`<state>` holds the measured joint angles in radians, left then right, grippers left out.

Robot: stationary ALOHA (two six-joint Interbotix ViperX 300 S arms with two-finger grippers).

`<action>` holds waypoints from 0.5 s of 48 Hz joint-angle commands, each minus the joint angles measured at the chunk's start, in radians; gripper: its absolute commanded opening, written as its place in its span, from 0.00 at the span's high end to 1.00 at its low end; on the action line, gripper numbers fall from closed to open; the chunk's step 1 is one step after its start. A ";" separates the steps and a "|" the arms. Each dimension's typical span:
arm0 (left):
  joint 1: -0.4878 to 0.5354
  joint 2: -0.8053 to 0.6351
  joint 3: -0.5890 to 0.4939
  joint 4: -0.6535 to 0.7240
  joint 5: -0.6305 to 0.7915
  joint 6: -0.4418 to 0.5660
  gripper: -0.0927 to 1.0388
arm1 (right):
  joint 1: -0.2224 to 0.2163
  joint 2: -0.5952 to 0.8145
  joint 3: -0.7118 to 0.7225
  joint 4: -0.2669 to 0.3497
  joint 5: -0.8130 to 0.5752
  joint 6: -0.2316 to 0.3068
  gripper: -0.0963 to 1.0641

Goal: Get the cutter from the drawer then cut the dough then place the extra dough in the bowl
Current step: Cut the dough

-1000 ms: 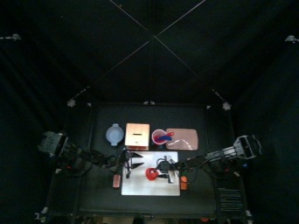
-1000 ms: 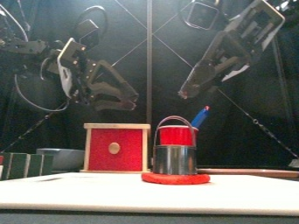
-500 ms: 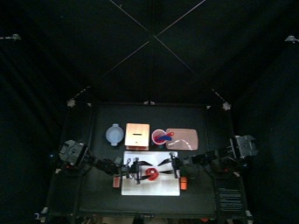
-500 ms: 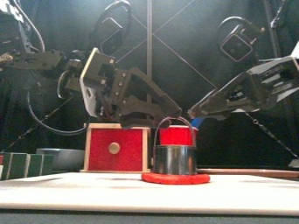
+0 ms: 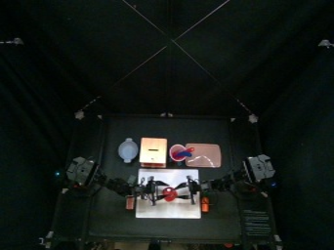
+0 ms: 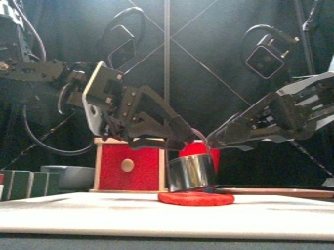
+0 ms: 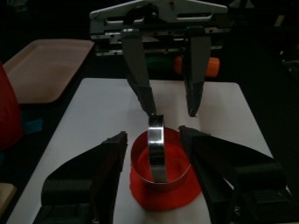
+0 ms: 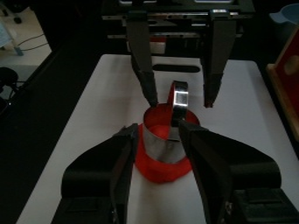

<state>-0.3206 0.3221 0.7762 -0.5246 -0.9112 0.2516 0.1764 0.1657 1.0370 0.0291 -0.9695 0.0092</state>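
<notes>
The round metal cutter (image 6: 192, 172) stands on the red dough (image 6: 196, 198) on the white cutting board (image 5: 171, 209). My left gripper (image 6: 181, 140) has come down from the left, and its open jaws flank the cutter (image 7: 156, 147) and dough (image 7: 166, 188). From the right, my right gripper (image 6: 217, 146) also stands open, its fingertips low by the cutter (image 8: 179, 94) and over the dough (image 8: 158, 156). The two grippers (image 5: 147, 186) (image 5: 193, 186) face each other across the cutter. I cannot tell whether either one touches it.
The pale wooden box (image 5: 154, 150) with its red drawer front (image 6: 129, 165) stands behind the board. The blue-grey bowl (image 5: 127, 149) is to its left. To its right lies the pink tray (image 5: 209, 156) with the red cup (image 5: 181, 152).
Both arms have dropped from high above the board to cutter height. Their grippers have closed in on the cutter from the left and the right.
</notes>
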 commanded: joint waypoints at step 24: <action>-0.008 -0.020 -0.015 0.000 0.008 0.002 0.15 | -0.017 -0.046 -0.044 0.015 0.063 0.012 0.23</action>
<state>-0.3267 0.3206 0.7762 -0.5246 -0.8989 0.2516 0.1657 0.1135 1.0339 0.0414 -0.9097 0.0138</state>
